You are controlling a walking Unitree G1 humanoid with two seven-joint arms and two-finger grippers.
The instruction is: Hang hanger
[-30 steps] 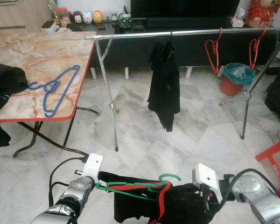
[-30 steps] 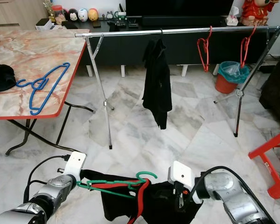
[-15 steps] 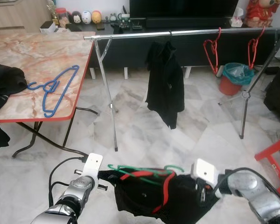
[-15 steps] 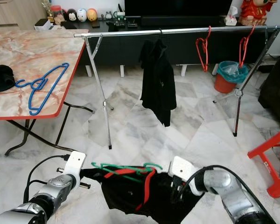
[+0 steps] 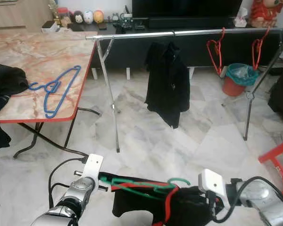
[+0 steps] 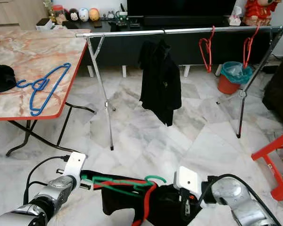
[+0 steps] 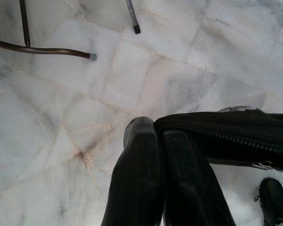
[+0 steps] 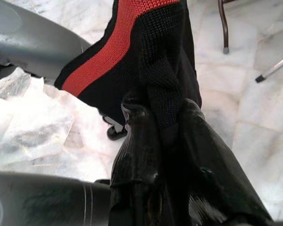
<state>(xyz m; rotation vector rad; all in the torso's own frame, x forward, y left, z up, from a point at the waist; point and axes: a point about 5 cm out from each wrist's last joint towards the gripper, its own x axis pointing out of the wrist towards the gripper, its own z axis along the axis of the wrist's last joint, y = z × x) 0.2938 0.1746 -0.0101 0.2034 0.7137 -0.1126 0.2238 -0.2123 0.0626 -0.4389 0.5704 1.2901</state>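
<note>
Green hanger point(image 5: 141, 186) with a black-and-red garment point(image 5: 174, 209) hangs low between both hands. Left hand point(image 7: 158, 141) pinches its black edge; right hand point(image 8: 158, 117) grips the knit cloth. Marble floor point(image 5: 146, 136), metal rail point(image 5: 179, 34), blue hanger point(image 5: 54, 89) on the surface point(image 5: 19, 56).

Bright, even indoor light, soft shadows, sharp focus, slight floor glare

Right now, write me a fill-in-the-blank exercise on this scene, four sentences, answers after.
1. The garment stretched between both pincers sits on a ____ hanger.
2. A black jacket hangs from the ____ rail.
3. Two ____ hangers hang on the rail's right part.
4. On the table lies a ____ hanger.

Missing words: green; metal; red; blue
</note>
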